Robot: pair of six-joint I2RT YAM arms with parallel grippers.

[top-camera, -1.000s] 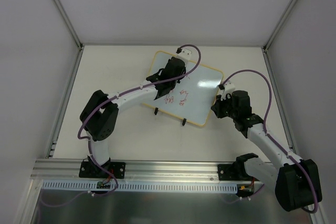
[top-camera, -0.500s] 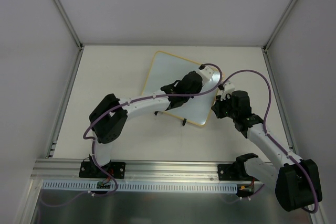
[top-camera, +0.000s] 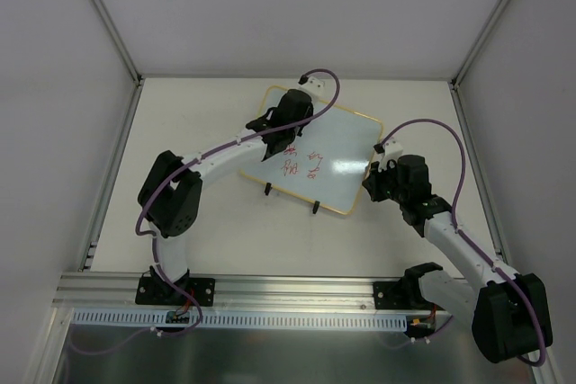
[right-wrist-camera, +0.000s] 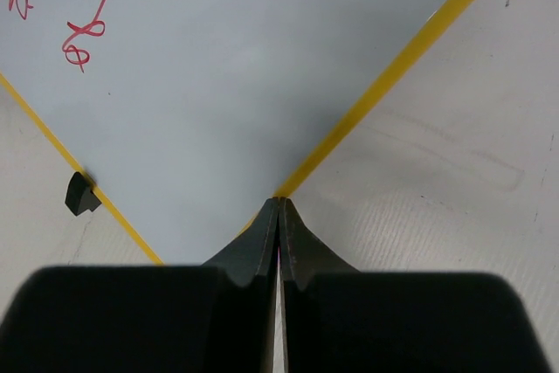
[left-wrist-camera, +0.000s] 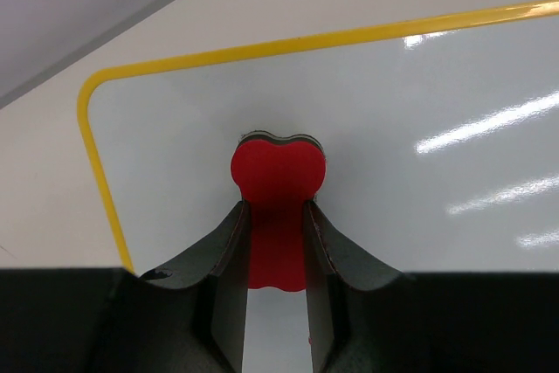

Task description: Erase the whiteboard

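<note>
The whiteboard lies tilted on the table, yellow-framed, with red scribbles near its front edge. My left gripper is over its far left corner. In the left wrist view it is shut on a red eraser that rests on the white surface close to the rounded corner. My right gripper is at the board's right corner. In the right wrist view its jaws are closed together, tips on the yellow frame. The scribbles show at that view's upper left.
Two black clips stick out from the board's front edge; one shows in the right wrist view. White walls with metal posts enclose the table. A metal rail runs along the near edge by the arm bases.
My left gripper swept with the eraser to the board's right side half a second ago, then came back to the far left corner. The right arm has not moved.
</note>
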